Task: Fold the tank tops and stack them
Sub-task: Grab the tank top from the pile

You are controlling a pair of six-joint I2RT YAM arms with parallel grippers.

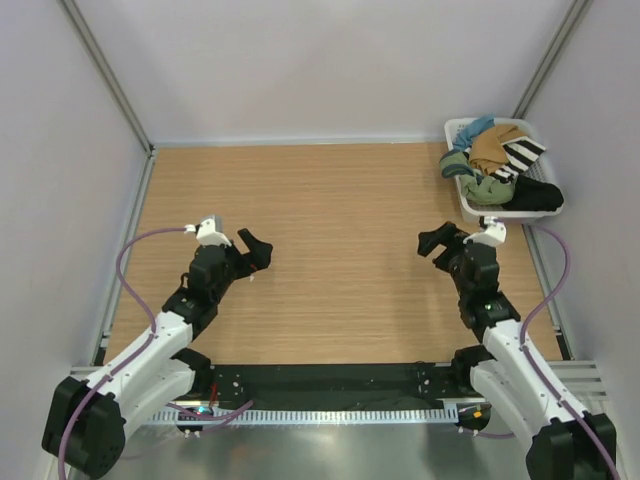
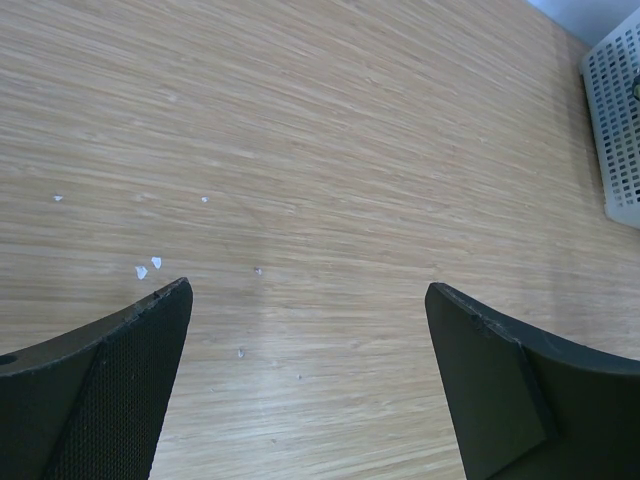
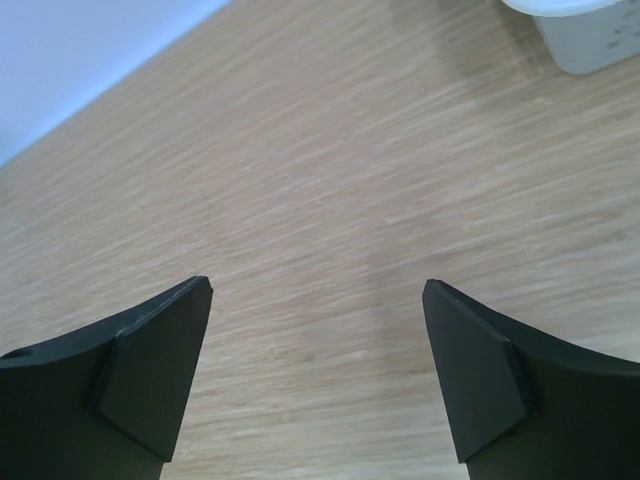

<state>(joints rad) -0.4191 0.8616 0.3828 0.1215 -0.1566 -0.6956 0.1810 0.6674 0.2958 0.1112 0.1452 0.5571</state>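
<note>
The tan-brown tank top point(image 1: 491, 146) and the olive green tank top point(image 1: 484, 186) with blue-grey trim lie crumpled in a white basket point(image 1: 460, 127) at the table's far right. My left gripper point(image 1: 256, 250) is open and empty over the bare wood on the left; its wrist view point(image 2: 308, 290) shows only table between the jaws. My right gripper point(image 1: 437, 241) is open and empty, a little in front and left of the basket; its wrist view point(image 3: 316, 285) shows bare wood between the jaws.
A black-and-white striped garment point(image 1: 523, 154) and a black garment point(image 1: 536, 195) share the basket. The basket's perforated wall shows in the left wrist view point(image 2: 618, 120) and its corner in the right wrist view point(image 3: 585, 35). Small white specks point(image 2: 148, 266) lie on the wood. Grey walls enclose the table.
</note>
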